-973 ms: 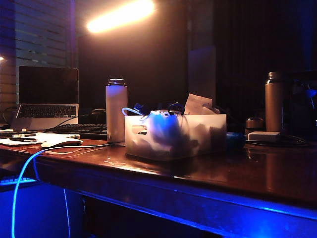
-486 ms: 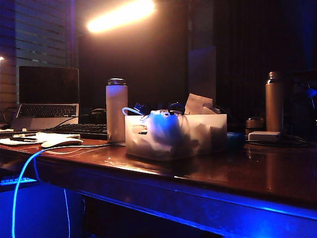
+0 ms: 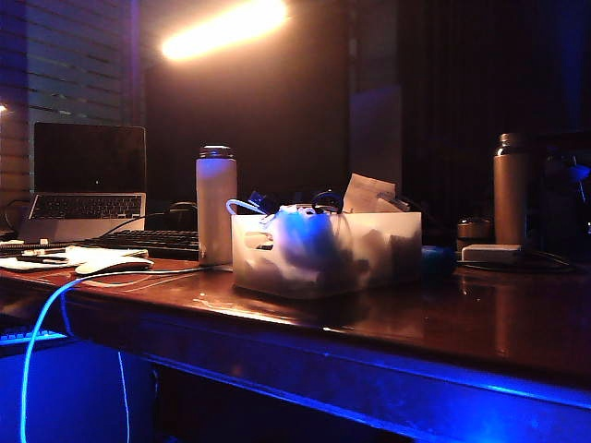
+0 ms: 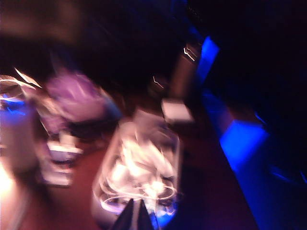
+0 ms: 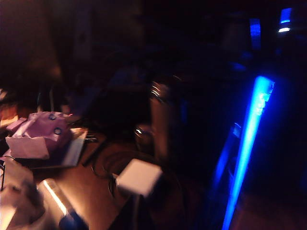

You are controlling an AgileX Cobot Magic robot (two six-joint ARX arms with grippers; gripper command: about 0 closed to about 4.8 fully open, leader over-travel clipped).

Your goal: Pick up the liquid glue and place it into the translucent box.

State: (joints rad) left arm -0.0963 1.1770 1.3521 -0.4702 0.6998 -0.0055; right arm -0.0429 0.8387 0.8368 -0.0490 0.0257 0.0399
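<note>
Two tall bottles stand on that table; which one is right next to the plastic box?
The white flask with the dark cap, standing just left of the translucent box. The darker metal bottle stands well off to the right, by a small white block.

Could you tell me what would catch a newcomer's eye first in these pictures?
Probably the glowing lamp high in the dark room, then the translucent box at mid-table, crammed with clutter and a pale bluish lump. A tall white flask stands just left of it. The left gripper shows, blurred, over the box; neither gripper appears in the exterior view.
</note>
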